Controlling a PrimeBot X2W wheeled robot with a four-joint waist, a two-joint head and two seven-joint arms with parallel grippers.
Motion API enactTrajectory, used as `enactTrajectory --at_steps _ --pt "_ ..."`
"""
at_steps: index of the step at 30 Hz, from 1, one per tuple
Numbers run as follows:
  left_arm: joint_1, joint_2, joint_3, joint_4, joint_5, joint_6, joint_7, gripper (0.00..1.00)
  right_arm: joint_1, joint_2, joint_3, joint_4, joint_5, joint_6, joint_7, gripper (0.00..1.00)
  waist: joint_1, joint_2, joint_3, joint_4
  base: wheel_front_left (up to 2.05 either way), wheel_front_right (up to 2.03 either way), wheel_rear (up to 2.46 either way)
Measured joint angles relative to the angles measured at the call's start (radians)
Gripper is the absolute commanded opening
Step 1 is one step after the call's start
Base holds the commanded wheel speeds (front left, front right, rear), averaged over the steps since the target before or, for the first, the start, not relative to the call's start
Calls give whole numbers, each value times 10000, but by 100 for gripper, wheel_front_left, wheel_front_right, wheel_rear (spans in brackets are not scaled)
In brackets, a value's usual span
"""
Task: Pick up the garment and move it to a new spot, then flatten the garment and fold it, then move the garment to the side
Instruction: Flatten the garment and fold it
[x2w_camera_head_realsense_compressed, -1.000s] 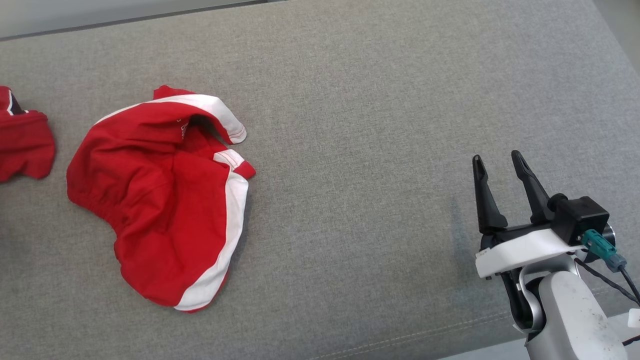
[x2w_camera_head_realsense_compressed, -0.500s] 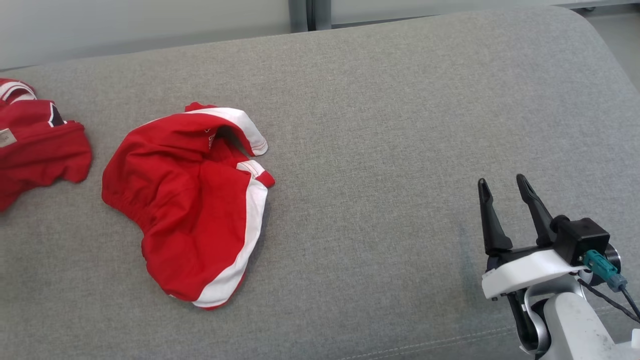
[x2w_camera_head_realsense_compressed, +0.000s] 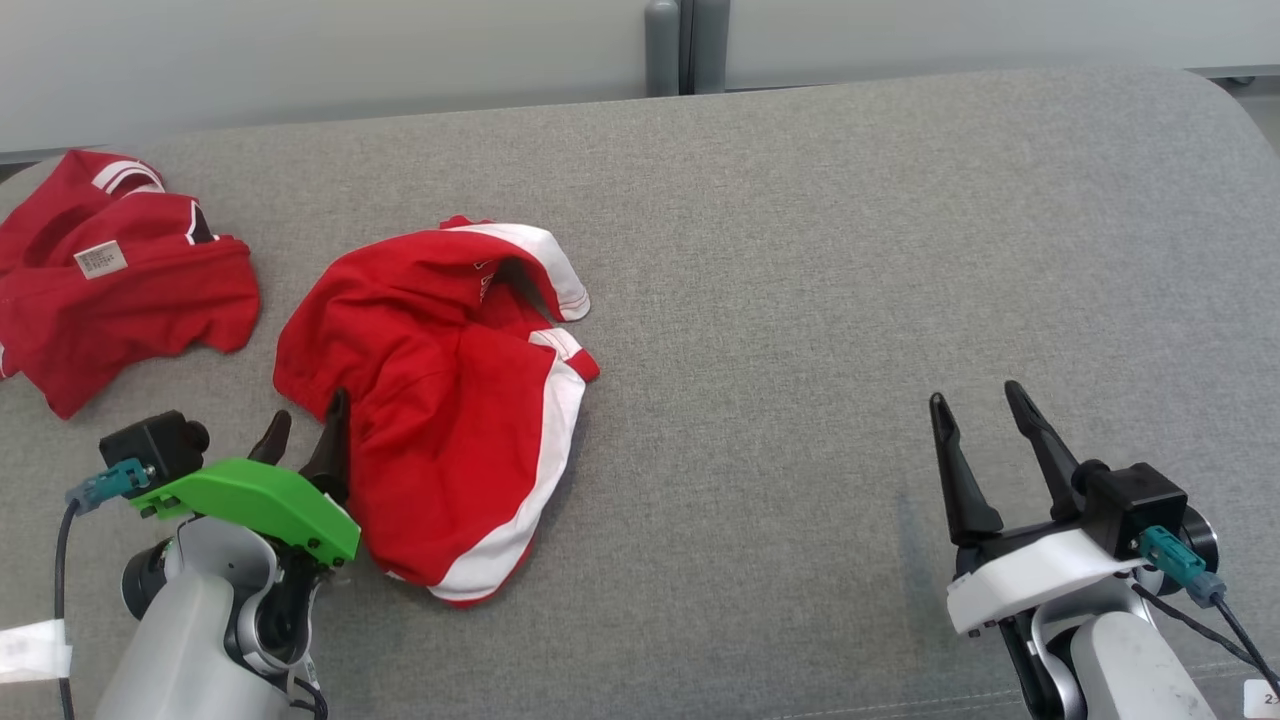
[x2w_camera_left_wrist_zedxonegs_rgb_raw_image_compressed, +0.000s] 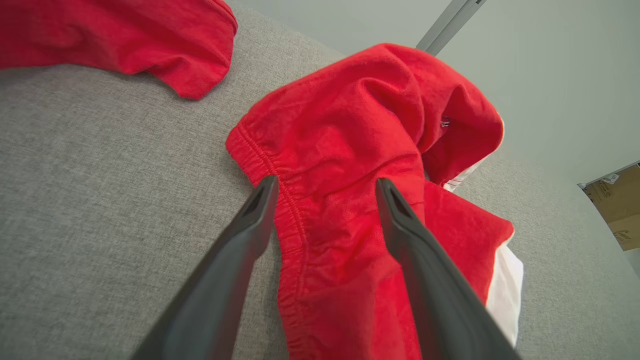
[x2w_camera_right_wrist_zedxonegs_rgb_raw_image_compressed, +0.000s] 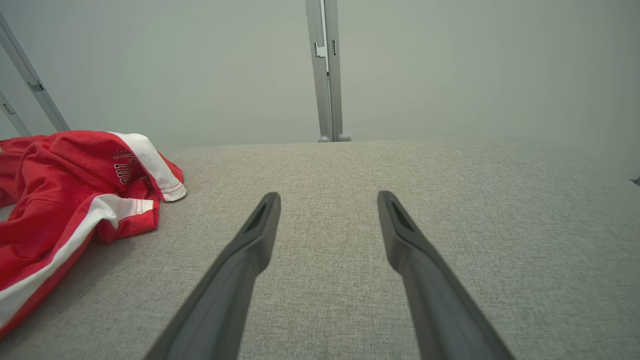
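A crumpled red garment with white side stripes lies on the grey cushioned surface, left of centre. My left gripper stands open at its near left edge, fingers pointing at the elastic waistband. In the left wrist view the open left gripper frames that waistband on the garment, with nothing held. Far to the right my right gripper is open over bare cushion. From the right wrist, the right gripper is empty and the garment lies at the left.
A second red garment with a white label lies at the far left, also seen as a second red garment in the left wrist view. A pale wall and a grey post stand behind the cushion. A cardboard box sits off the right edge.
The head camera has turned and risen, shifting the whole picture right and down. My left gripper has come into view beside the garment. The garments lie as before.
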Motion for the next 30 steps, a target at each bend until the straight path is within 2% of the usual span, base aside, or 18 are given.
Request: enactTrajectory --at_steps 8,15,17,23,30 --pt "631 -270 -349 -403 165 94 -307 100 139 -2 387 58 -128 174 0 100 0 0 -155 -137 0 0 0" --pt "1219 -268 -920 -619 520 115 52 100 174 -4 343 42 -142 174 0 100 0 0 -120 -434 0 0 0" --pt "1335 -245 -1047 -617 629 113 151 0 174 -4 343 27 -142 176 0 100 0 0 -68 -502 0 0 0" --pt "1148 -165 -1975 -1101 1275 -105 514 0 144 -2 431 4 -90 178 0 100 0 0 76 -721 0 0 0" --pt "-43 -671 -3358 -1912 2036 -539 1078 0 62 -4 796 13 163 184 0 100 0 0 164 -1104 0 0 0"
